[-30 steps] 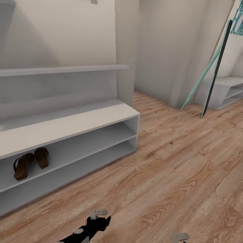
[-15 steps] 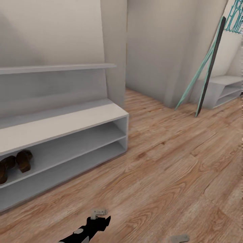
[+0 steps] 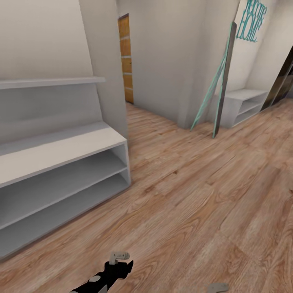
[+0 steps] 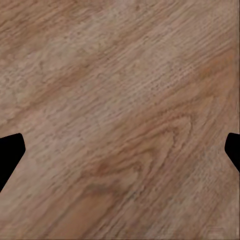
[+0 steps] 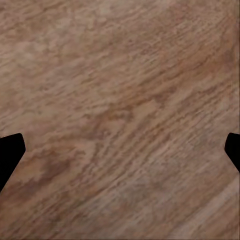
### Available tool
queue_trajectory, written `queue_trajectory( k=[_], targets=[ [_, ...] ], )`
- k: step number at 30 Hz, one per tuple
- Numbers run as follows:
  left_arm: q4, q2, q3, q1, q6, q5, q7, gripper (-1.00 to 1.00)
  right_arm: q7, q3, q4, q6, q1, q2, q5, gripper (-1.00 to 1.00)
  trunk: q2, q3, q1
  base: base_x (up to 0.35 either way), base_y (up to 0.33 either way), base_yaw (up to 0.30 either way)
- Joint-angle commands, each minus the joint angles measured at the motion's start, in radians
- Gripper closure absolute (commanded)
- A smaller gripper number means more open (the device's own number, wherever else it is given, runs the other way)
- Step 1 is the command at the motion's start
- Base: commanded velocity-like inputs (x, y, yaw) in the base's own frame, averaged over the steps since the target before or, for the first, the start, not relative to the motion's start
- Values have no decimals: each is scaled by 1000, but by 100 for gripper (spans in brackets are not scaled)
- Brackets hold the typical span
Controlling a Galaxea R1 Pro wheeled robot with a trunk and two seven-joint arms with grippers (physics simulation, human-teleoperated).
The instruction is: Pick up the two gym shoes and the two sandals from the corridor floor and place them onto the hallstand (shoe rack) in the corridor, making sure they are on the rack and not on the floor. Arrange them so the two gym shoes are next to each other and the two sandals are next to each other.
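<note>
The corridor floor (image 3: 195,195) was seen spreading wide in wood-grain planks, with the hallstand (image 3: 61,150) set against the wall on the robot's left, the visible stretches of its two open shelves bare. The left gripper (image 4: 120,150) and the right gripper (image 5: 120,150) were each held spread wide above bare planks, nothing being gripped or touched between the dark fingertips (image 4: 10,150).
</note>
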Motion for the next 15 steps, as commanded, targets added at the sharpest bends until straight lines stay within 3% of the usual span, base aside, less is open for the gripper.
queue_trajectory(
  k=[1,7,15],
  targets=[
    [0,0,0,0,0,0,0,-100,0,0,0,0,0,0,0,-100,0,0,0,163,-230,-216],
    [0,1,0,0,0,0,0,-100,0,1,0,0,0,0,0,-100,0,0,0,184,-166,-82],
    [0,1,0,0,0,0,0,-100,0,0,0,-1,0,0,0,-100,0,0,0,273,-37,-11]
  ],
)
